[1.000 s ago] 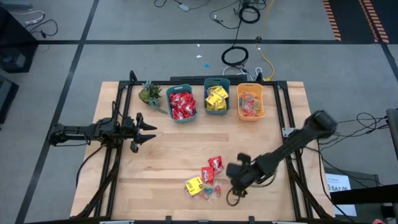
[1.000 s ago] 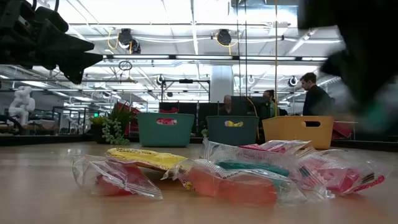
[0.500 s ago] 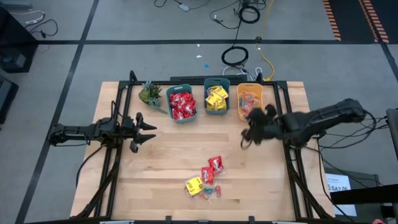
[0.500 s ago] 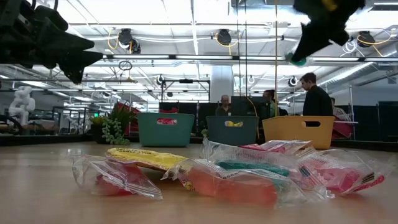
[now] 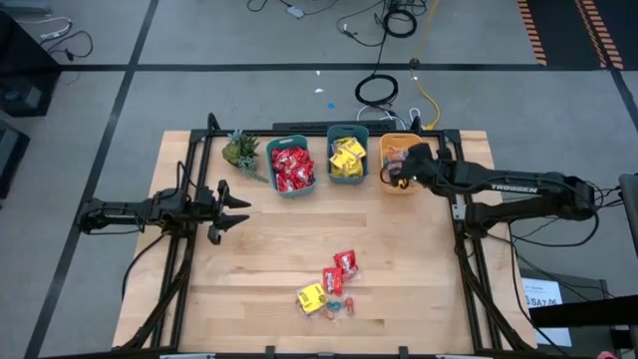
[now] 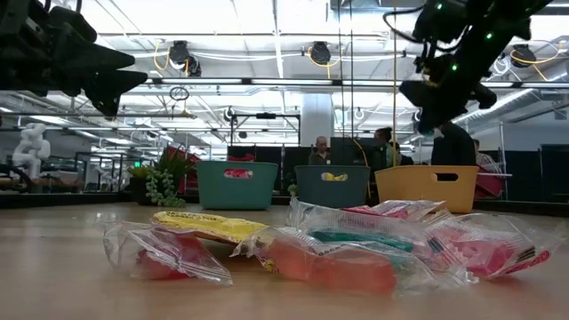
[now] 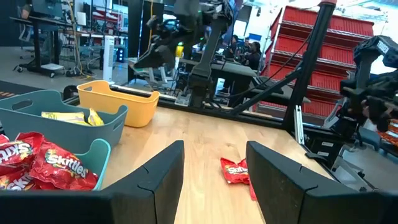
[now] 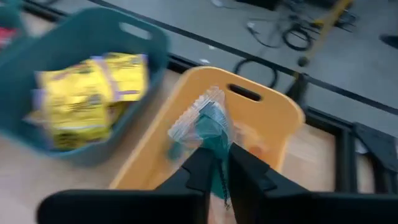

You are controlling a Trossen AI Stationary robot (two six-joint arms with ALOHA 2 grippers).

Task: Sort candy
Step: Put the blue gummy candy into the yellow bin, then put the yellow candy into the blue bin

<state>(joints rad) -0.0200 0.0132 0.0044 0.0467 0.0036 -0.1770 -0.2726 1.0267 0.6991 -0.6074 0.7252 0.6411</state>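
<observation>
From above, a pale wooden table point(image 5: 299, 239) stands on grey floor crossed by dark lines, with cables lying beyond its far edge. Along the far side sit a small green plant point(image 5: 240, 152), a teal bin of red packets point(image 5: 291, 168), a teal bin of yellow packets point(image 5: 347, 158) and an orange bin point(image 5: 401, 183). The right gripper point(image 5: 402, 170) hangs over the orange bin. The left gripper point(image 5: 236, 211) waits over the table's left part, fingers spread and empty. A loose candy pile point(image 5: 330, 284) lies near the front edge.

At table level, the pile point(image 6: 320, 244) fills the foreground; behind the bins is a workshop with ceiling lights, shelving and people at desks.

The left wrist view shows red racks and a red packet point(image 7: 235, 171) on the wood.

The right wrist view shows the right gripper pinching a teal twist-wrapped piece point(image 8: 208, 127) above the orange bin.
</observation>
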